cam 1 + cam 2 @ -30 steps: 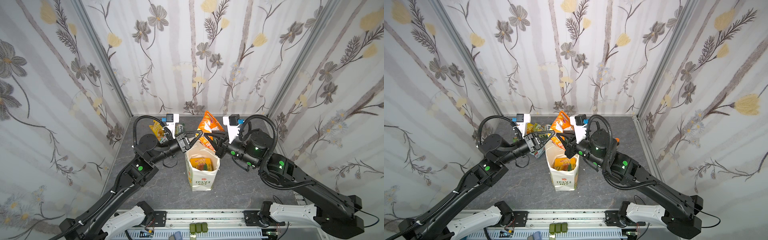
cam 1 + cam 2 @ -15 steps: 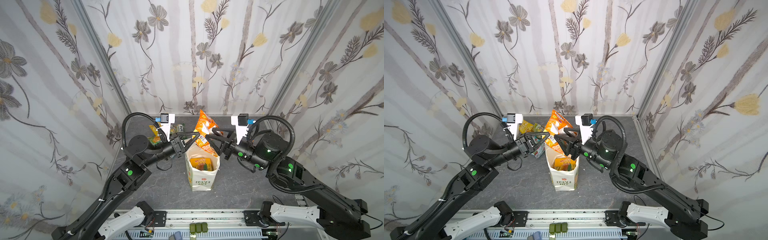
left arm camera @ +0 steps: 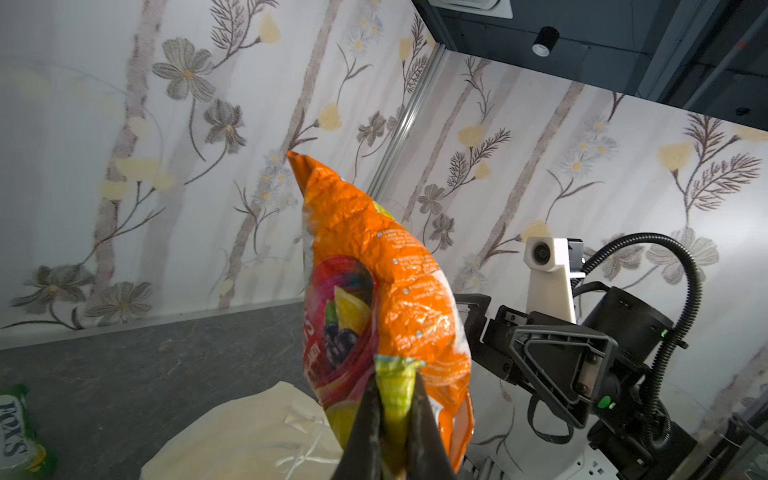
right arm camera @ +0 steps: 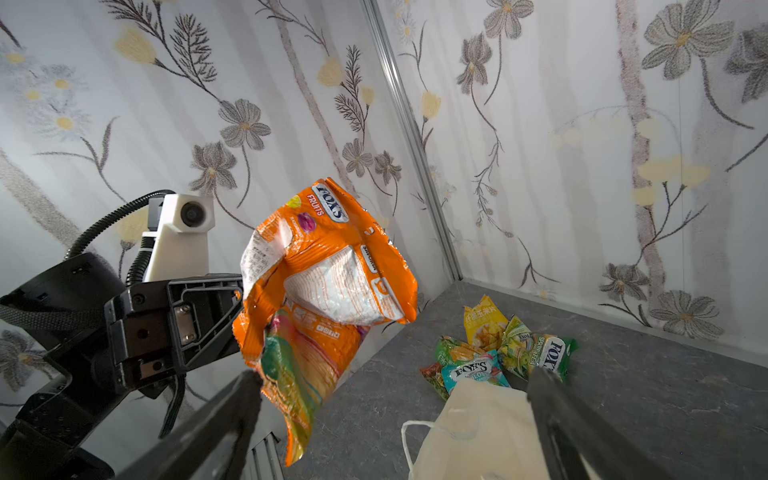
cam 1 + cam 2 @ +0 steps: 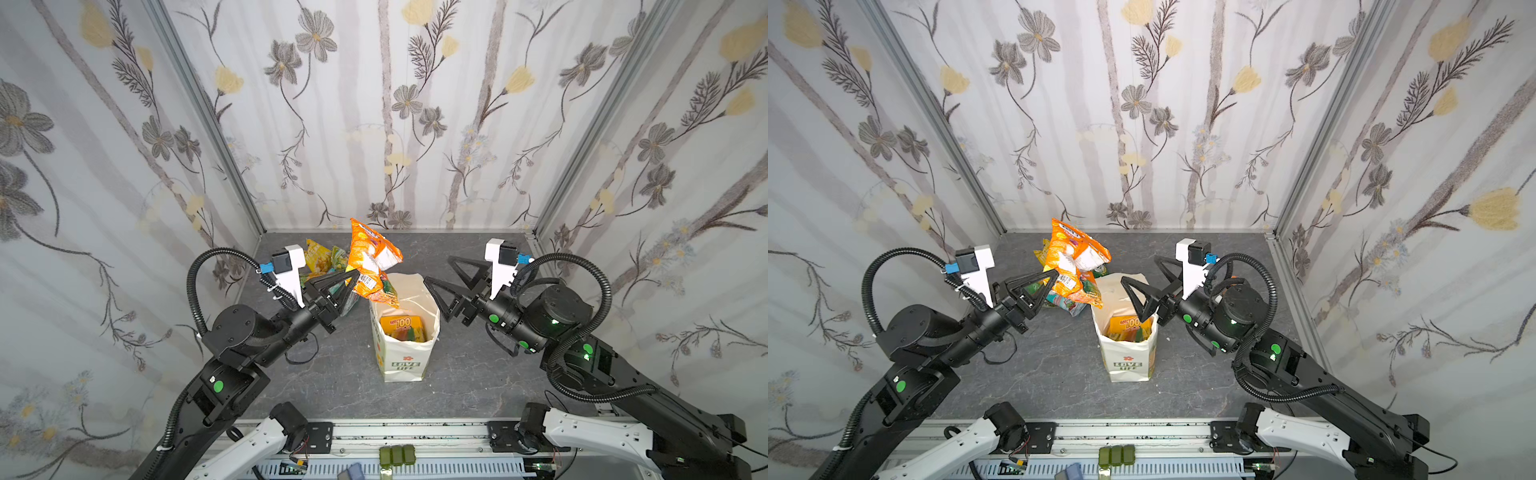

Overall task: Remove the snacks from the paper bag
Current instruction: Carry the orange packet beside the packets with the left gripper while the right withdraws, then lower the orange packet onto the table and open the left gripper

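My left gripper [image 5: 354,275] [image 5: 1054,275] [image 3: 397,376] is shut on the green-yellow end seam of a crinkly orange FOX'S snack packet [image 5: 371,259] [image 5: 1074,259] [image 3: 390,282] [image 4: 332,266]. The packet hangs in the air above the back left rim of the paper bag [image 5: 401,368] [image 5: 1128,368] [image 3: 249,428] [image 4: 478,432]. The white bag stands upright and open, and an orange-yellow packet marked "100" [image 5: 402,323] [image 5: 1133,323] lies inside it. My right gripper [image 5: 439,270] [image 5: 1140,270] [image 4: 395,376] is open wide and empty, just right of the bag's mouth.
Several snack packets [image 5: 328,259] [image 5: 1065,306] [image 4: 503,353] lie in a heap on the grey table behind and left of the bag. Floral walls close in the table on three sides. A black cable [image 5: 301,353] hangs in a loop from the left arm.
My right gripper has opened, let go of the orange packet and drawn back to the right. My left gripper stays shut on the packet and now holds it alone.
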